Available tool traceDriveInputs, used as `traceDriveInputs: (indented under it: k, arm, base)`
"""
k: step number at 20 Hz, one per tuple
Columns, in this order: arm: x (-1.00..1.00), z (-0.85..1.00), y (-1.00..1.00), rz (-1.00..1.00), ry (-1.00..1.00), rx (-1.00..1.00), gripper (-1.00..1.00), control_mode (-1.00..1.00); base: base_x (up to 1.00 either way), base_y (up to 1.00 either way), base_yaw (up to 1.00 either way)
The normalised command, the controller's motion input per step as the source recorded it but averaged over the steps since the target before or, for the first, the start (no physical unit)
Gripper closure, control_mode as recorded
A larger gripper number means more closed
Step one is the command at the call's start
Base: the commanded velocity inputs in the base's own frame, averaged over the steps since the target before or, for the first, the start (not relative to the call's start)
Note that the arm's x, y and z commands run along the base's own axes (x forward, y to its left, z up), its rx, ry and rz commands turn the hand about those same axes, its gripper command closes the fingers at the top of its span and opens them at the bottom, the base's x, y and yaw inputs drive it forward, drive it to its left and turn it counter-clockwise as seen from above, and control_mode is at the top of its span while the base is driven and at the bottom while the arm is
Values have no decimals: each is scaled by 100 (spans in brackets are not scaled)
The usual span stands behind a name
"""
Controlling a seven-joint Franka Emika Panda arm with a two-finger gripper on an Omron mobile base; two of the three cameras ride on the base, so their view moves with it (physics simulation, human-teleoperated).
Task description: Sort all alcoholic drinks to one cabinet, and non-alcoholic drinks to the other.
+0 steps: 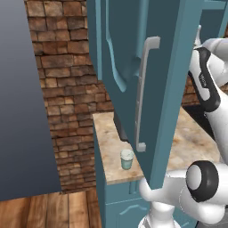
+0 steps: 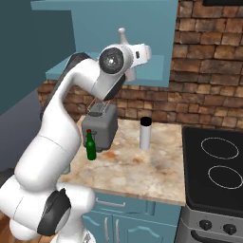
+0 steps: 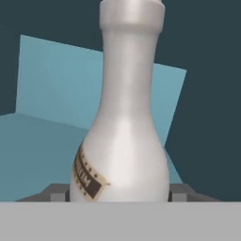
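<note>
One cream bottle (image 3: pixel 123 141), narrow neck, pinched upright in the tool (image 3: pixel 117 192), up at the open upper cabinet (image 2: pixel 156 71). Judgement: ease it further in over the shelf, keep it vertical, lower till base sits, then let go. White flask (image 2: pixel 145 134), green bottle (image 2: pixel 90 146) & lidded cup (image 1: pixel 127 159) wait on the surface (image 2: pixel 137 166).

Counter (image 2: pixel 142 171) (marbled): flask (image 2: pixel 145 133), toaster (image 2: pixel 100 127).
</note>
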Motion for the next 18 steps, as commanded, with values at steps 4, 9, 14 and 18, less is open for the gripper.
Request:
traceDriveInputs:
  k: [4,9,14,18]
  arm:
    - [11,2,-2,-6,-13,0,100,-100]
    - [45,-2,-1,-4,-4,0,100,-100]
    - [98,-2,0,-6,0,0,100,-100]
    - [86,-1,0,-7,0,0,100,-100]
  base:
    - [0,0,0]
    - [0,0,0]
    - [0,0,0]
    - [0,0,0]
